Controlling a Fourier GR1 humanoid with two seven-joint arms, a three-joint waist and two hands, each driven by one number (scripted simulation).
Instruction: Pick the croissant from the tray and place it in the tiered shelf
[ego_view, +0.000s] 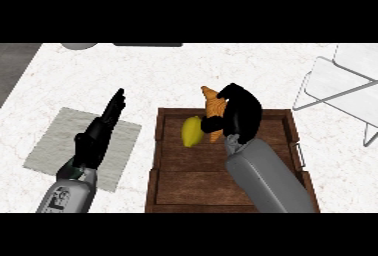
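Now, as I read it:
Croissant (212, 102): at the tray's far edge, beside a yellow fruit (191, 131).
Right hand (238, 116): fingers curled round the croissant.
Tray (166, 165): wooden, on the counter.
Tiered shelf (347, 85): white, well right.
Left hand (103, 127): relaxed, resting over a grey mat (52, 145).
Progress: grasp made; I judge carrying and placing remain.
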